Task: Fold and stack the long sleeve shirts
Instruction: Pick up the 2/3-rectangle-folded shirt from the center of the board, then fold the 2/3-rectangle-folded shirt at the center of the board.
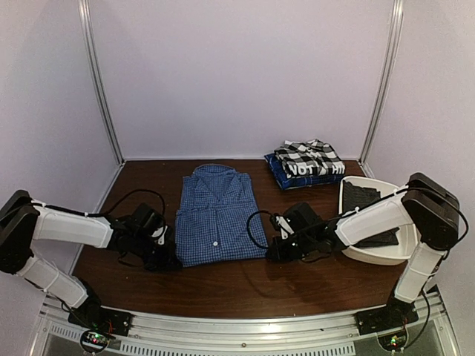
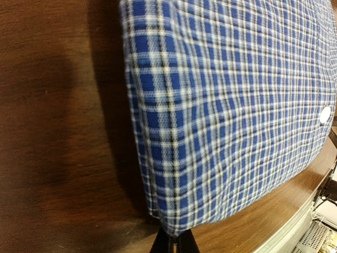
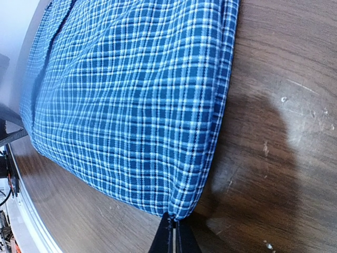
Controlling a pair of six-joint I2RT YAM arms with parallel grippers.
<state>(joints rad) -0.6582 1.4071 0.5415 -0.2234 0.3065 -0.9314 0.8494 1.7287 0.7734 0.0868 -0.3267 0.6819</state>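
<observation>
Found the blue-and-white fine-check shirt (image 1: 219, 219) folded into a flat rectangle at the middle of the brown surface (image 1: 223, 289), front up and collar at the far end, with a white button (image 1: 214, 242) close to the near edge. Saw the left gripper (image 1: 168, 259) down low at the shirt's near left corner and the right gripper (image 1: 273, 251) down low at its near right corner, both arms reaching inward close over the surface.

From the left wrist, made out the left gripper (image 2: 174, 243) closed tight with no gap, pinching the folded corner of the shirt (image 2: 231, 116). Spotted the same button (image 2: 325, 114) at the right edge of that view. From the right wrist, found the right gripper (image 3: 172, 238) likewise closed tight on the other near corner of the shirt (image 3: 131, 105).

Noted a stack of two at the far right: the black-and-white large-check shirt (image 1: 308, 156) with white lettering lying on the dark blue shirt (image 1: 276, 175). Noted the white tub (image 1: 371, 256) just on the near side of that stack, with some dark cloth (image 1: 360, 194) inside and the right forearm passing over its rim.
</observation>
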